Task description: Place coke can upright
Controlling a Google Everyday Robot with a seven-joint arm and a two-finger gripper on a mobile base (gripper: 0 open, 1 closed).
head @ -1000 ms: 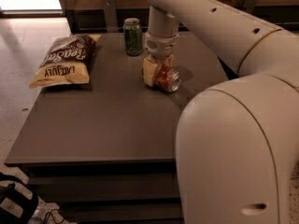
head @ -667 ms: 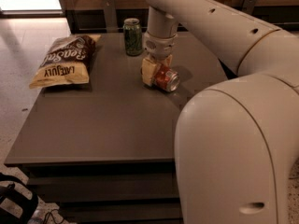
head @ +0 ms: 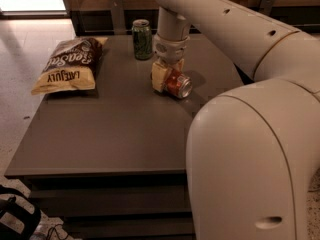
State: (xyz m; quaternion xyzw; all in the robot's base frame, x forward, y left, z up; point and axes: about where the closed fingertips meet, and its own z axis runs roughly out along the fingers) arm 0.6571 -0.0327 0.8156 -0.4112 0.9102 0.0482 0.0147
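Note:
The coke can point(head: 177, 84) is red with a silver end and lies on its side on the dark table point(head: 115, 129), its end facing the front right. My gripper point(head: 165, 77) is right over it at the table's middle back, its cream fingers point(head: 158, 76) set around the can's far end. The arm comes down from the upper right and hides part of the can.
A green can point(head: 142, 39) stands upright just behind and left of the gripper. A chip bag point(head: 70, 64) lies at the table's left back. My white arm body fills the right foreground. A dark bag point(head: 17, 216) sits on the floor at lower left.

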